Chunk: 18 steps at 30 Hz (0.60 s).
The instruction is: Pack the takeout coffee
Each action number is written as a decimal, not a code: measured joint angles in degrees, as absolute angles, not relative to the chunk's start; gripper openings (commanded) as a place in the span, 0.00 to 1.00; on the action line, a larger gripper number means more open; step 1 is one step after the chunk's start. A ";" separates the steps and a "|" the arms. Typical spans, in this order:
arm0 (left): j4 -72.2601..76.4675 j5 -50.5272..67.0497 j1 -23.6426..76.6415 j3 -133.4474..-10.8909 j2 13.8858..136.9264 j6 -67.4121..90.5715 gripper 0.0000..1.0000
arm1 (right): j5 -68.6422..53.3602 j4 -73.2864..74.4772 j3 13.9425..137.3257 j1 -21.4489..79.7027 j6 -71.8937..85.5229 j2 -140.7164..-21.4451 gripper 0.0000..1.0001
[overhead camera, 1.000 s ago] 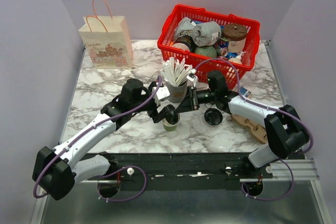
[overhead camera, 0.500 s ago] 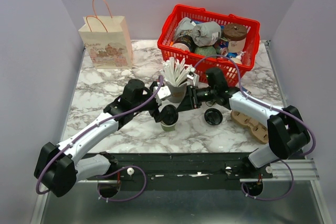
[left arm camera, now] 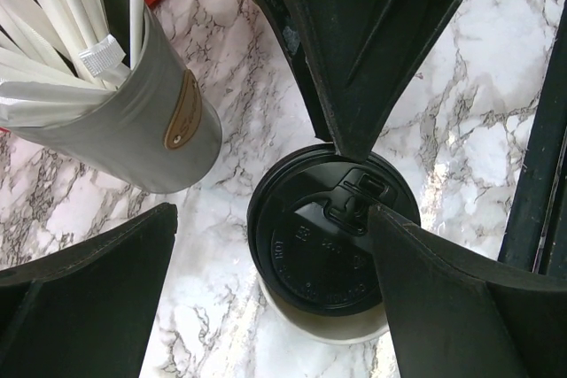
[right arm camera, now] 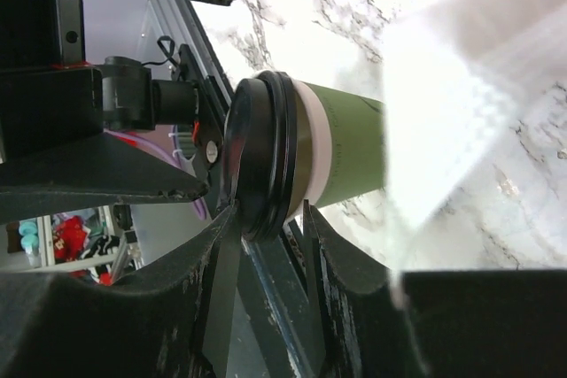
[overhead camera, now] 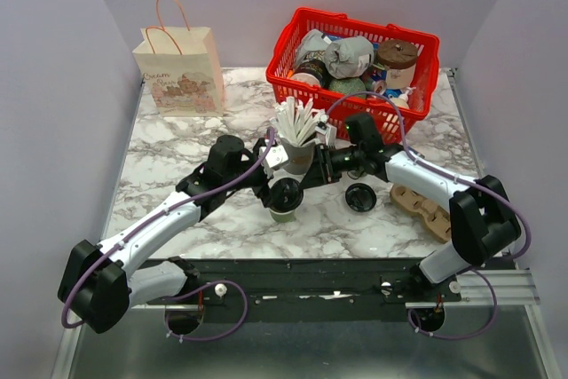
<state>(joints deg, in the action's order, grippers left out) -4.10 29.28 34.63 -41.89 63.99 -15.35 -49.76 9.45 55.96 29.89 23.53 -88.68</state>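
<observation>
- Little has moved in the last second: the left arm has nudged slightly right, the coffee stays put, and the right wrist has edged left and back toward the basket.
- Bag [overhead camera: 180, 68] stands at the far left corner, well apart from the arms. It carries a printed picture and some writing, too small to read.
- Left gripper [left arm camera: 273, 219] hangs over the coffee [overhead camera: 285, 203] with its jaws wide apart, one on each side. I cannot tell whether either touches.
- Coffee sits upright on the table at centre, just in front of the stick cup [overhead camera: 297, 153] (grey, with a tan tab and no legible words). Raised lettering rings the lid [right arm camera: 257, 157], but it is unreadable.
- Right gripper [right arm camera: 266, 223] reaches in from the right and is clamped on the coffee by the lid's rim.
- Step in hand, I judge: seating or steadying the lid before a handover.
- Next move likely calls for the left jaws to close on the green wall below the lid, and the right to let go. The coffee should stay level on its way to the bag.
- A spare lid [overhead camera: 360, 196], a carrier [overhead camera: 424, 210] and the basket [overhead camera: 288, 90] lie further right.
</observation>
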 measured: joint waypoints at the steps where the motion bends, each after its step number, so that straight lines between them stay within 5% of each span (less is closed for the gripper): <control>1: -4.03 29.28 34.63 -41.82 63.99 -15.33 0.96 | -49.71 9.58 55.96 29.89 23.51 -88.86 0.43; 18: -4.40 29.26 34.63 -41.54 63.94 -14.79 0.96 | -47.72 9.91 55.79 30.11 23.75 -89.36 0.43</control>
